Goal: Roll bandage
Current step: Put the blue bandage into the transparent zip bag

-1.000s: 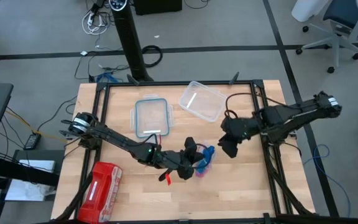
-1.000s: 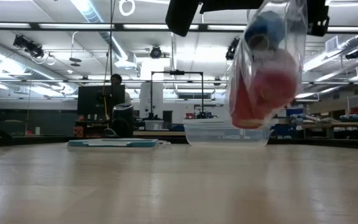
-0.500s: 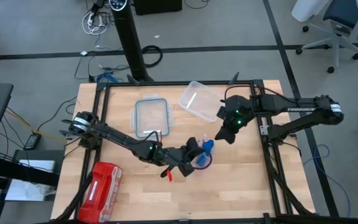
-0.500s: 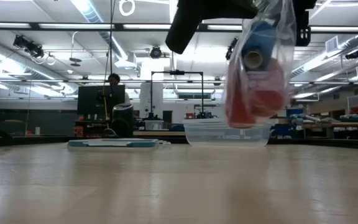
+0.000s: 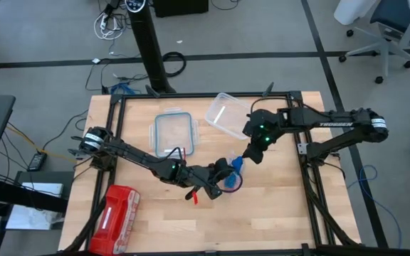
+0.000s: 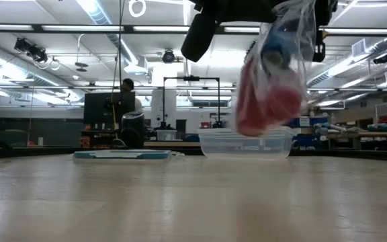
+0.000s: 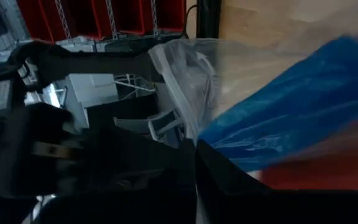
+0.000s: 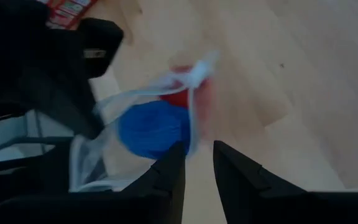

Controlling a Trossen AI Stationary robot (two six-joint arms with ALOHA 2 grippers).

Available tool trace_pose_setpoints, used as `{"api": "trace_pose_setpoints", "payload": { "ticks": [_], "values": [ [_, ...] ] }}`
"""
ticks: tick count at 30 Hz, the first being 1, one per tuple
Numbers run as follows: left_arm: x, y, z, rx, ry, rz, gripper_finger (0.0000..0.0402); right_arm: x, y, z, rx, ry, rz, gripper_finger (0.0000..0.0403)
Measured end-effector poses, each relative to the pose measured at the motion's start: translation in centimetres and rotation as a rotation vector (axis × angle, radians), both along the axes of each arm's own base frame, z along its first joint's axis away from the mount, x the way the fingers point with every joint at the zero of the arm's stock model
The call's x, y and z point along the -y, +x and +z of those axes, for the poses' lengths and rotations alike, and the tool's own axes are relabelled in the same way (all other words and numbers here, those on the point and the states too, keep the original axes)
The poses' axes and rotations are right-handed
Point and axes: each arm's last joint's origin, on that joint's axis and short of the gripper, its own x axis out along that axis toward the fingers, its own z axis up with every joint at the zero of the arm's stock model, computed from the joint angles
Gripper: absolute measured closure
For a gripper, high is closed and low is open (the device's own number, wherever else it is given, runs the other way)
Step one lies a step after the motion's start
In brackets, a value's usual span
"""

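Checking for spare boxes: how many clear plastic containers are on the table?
1: an open tub at the table's far middle, with a flat lid to its left.

A robotics lab or research workshop, open-plan and industrial. Shown by a wooden table (image 5: 276,213) edged with a black metal frame (image 5: 312,185), standing on grey carpet (image 5: 41,43) crossed by dark floor strips. Loose cables (image 5: 109,25) trailing beside a black column (image 5: 150,50), and a rolling office chair (image 5: 386,28) parked near the corner. Seen level across the tabletop: exposed ceiling with long strip lights (image 6: 93,8), a dark monitor (image 6: 103,107), a black frame rig (image 6: 192,101), cluttered benches (image 6: 375,131) and a person (image 6: 127,86) standing far back.
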Motion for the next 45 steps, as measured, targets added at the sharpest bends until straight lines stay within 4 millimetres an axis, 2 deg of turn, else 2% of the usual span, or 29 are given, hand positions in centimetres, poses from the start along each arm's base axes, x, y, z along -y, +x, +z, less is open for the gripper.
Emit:
{"api": "trace_pose_setpoints", "payload": {
  "ticks": [10,16,23,28,33,38,41,45],
  "values": [
    [0.0,0.0,-0.1,-0.017,0.014,-0.008,0.0401,1.4,1.0,1.7,0.011,-0.026,-0.002,0.032],
    [0.0,0.0,-0.1,-0.018,0.013,-0.017,0.0401,1.6,1.8,0.5,-0.054,0.058,0.025,0.032],
    [0.0,-0.1,-0.2,-0.028,0.011,-0.021,0.0401,1.4,2.8,0.6,0.013,0.033,0.099,0.032],
    [0.0,0.0,-0.1,-0.019,0.008,-0.021,0.0401,0.7,3.0,1.5,0.082,-0.152,0.242,0.0321],
    [0.1,0.0,0.0,-0.009,0.004,-0.022,0.0401,0.6,1.3,2.4,0.08,-0.51,0.448,0.0332],
    [0.2,-0.1,0.0,-0.002,-0.018,-0.017,0.0401,-0.6,1.1,2.5,0.068,-0.839,0.703,0.034],
    [0.3,0.0,0.2,0.027,-0.056,-0.009,0.0401,-1.1,1.3,2.1,0.089,-0.868,0.781,0.0342],
    [1.0,-0.1,0.6,0.08,-0.084,-0.014,0.0401,0.0,1.1,0.3,0.059,-0.73,0.754,0.0341]
  ]
}}
